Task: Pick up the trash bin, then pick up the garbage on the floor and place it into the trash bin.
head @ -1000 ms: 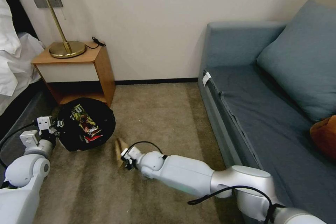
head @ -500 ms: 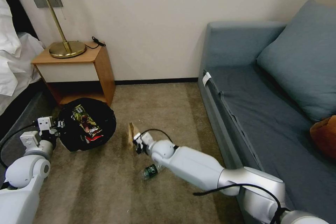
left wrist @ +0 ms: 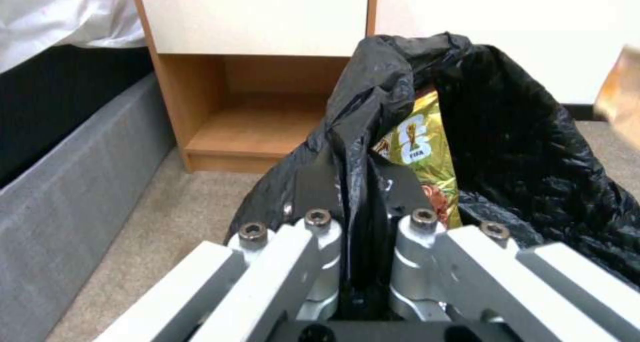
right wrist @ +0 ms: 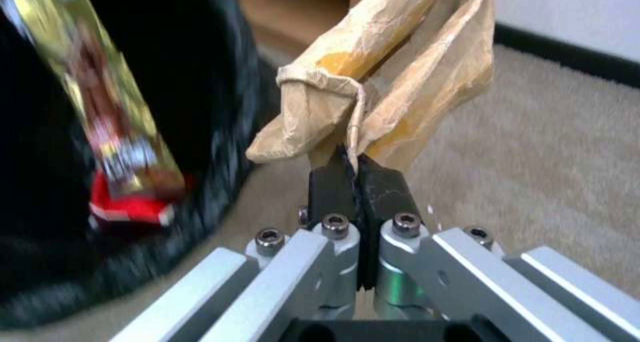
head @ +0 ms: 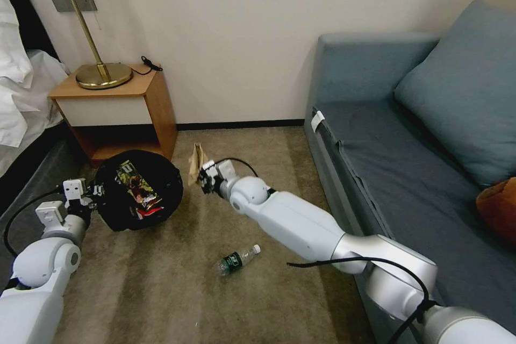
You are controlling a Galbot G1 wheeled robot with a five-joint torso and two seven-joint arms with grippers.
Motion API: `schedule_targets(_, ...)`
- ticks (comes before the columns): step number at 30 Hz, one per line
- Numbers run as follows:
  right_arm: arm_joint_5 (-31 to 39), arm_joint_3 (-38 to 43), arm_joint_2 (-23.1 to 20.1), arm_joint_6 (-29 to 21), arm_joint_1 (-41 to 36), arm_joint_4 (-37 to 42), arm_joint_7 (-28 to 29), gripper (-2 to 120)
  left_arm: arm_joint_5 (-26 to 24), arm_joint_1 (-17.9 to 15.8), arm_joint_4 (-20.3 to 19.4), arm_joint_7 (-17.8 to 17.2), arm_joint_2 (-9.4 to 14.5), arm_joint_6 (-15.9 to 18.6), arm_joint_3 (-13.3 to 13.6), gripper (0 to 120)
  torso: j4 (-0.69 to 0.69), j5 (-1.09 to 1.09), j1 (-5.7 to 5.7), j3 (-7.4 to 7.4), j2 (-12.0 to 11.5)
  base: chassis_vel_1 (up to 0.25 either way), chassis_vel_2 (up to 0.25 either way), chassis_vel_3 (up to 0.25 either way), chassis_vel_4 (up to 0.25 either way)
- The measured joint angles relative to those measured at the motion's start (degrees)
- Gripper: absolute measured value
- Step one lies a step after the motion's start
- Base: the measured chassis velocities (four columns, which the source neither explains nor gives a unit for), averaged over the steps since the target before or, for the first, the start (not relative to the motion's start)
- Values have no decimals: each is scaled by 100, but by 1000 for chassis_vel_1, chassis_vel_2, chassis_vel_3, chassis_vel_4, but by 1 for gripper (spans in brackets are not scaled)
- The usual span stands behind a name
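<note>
The trash bin (head: 141, 189), lined with a glossy black bag, hangs tilted just above the floor (head: 161, 290); my left gripper (head: 92, 191) is shut on its bag rim (left wrist: 373, 107). Inside lie a yellow-brown wrapper (head: 129, 174) (left wrist: 420, 147) and a red wrapper (head: 146, 209) (right wrist: 127, 207). My right gripper (head: 203, 178) is shut on a crumpled tan paper bag (head: 195, 161) (right wrist: 380, 72), held in the air just right of the bin's rim. A small clear bottle with a green label (head: 236, 259) lies on the carpet below the right arm.
A wooden nightstand (head: 121, 110) with a brass lamp (head: 86, 21) stands behind the bin. A bed (head: 24, 118) lies at the left and a blue-grey sofa (head: 408, 161) runs along the right. Open carpet spreads between them.
My right gripper has lifted the paper bag off the carpet and carried it up and back toward the bin's rim, uncovering the bottle. The bin has shifted slightly.
</note>
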Motion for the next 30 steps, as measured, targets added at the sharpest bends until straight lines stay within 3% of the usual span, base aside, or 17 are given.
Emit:
schedule_targets(7, 395, 351, -219, -32, -41, 733, 2, 0, 18, 8, -2, 21, -57, -22, 24, 5, 0, 0, 0, 0, 0, 0, 0, 0, 0)
schedule_targets(14, 1300, 538, -374, -96, -225, 1629, -27, 0, 20, -26, -70, 42, -126, -30, 99, 5, 0, 0, 0, 0, 0, 0, 0, 0, 0)
schedule_targets(22, 2197, 465, -220, -64, -396, 1838, -288, 0, 13, -44, -153, 79, -180, -30, 144, 5, 0, 0, 0, 0, 0, 0, 0, 0, 0)
schedule_targets(30, 2305, 167, -4, 99, -586, 1665, -416, 0, -55, -26, -198, 76, -175, -30, 129, 5, 1, 0, 0, 0, 0, 0, 0, 0, 0)
